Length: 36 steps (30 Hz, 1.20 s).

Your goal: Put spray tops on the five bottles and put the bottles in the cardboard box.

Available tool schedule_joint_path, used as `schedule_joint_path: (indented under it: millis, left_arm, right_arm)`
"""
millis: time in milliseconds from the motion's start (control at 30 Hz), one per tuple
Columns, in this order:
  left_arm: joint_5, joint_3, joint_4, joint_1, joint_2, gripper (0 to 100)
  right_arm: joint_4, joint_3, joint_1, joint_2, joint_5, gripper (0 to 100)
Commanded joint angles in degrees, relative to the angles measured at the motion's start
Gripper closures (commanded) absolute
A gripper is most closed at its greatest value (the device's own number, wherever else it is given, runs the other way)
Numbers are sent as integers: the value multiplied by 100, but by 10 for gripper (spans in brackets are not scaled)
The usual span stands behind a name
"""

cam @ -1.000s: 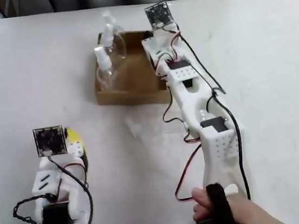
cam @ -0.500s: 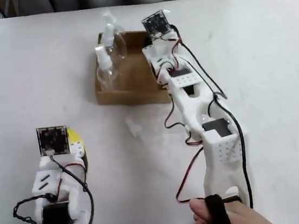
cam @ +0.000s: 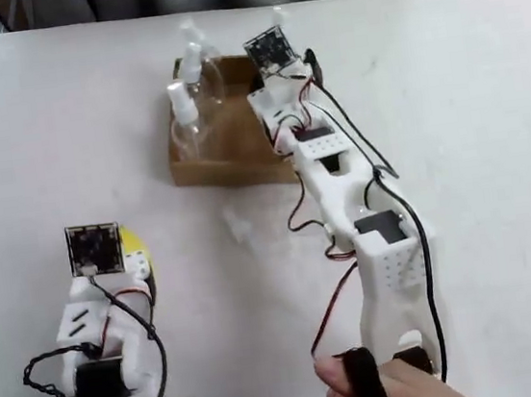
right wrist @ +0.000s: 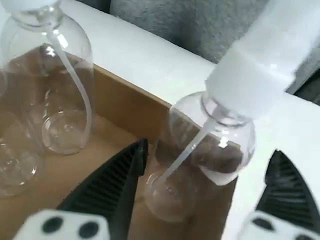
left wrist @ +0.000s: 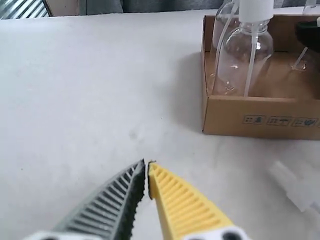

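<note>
White table (cam: 43,119): bears both arms and the box; plain pale surface
Right arm (cam: 353,197): white, strung with red and black wires; stretched from the near edge across the table to the right end of the cardboard box
Left arm (cam: 99,345): white; folded low at the near left corner, well apart from the box
Cardboard box (cam: 233,173): brown, open-topped; stands on the far middle of the table; bottles inside
Bottles at the box's left end (cam: 183,121): clear, upright, each with a white spray top and a dip tube; two stand close together against the left wall, a third top just behind them
Bottle at the box's right end (right wrist: 200,170): clear, white spray top (right wrist: 260,65) fitted; its base is down inside the box by the wall, its neck leaning outward over the rim; it lies between the right pincer's jaws
Right gripper (right wrist: 210,150): black jaws spread wide — released; one jaw hangs inside the box just beside the bottle, the other outside the wall; contact with the bottle cannot be told
Left gripper (left wrist: 146,167): one grey jaw, one yellow — clenched, tips meeting on nothing; low over bare table, pointed toward the box
Small clear piece (left wrist: 295,185): lies flat on the table just in front of the box; its kind cannot be told
</note>
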Motion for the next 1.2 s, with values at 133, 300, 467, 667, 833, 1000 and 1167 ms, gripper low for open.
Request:
schedule_joint_path:
  millis: [133, 300, 467, 667, 833, 1000, 1167]
  left_arm:
    - [-62, -18, -35, -22, -66, 976]
    - [-62, -18, -35, -22, -66, 976]
    - [-62, -18, -35, -22, -66, 976]
    - [-62, -18, -35, -22, -66, 976]
    - [-62, -18, -35, -22, -66, 976]
    - [-62, -18, -35, -22, -66, 976]
    - [-62, -18, -35, -22, -66, 976]
  right_arm:
    - [40, -281, -84, -338, 53, 665]
    - [84, -290, -75, -374, 35, 665]
    - [259, -316, -40, -382, 18, 663]
    - [286, -264, -40, -514, 9, 663]
    - [857, -167, -66, -1103, -431, 663]
    - [1578, -158, -57, -1622, -484, 663]
    - [2193, 325, -48, -2290, -484, 663]
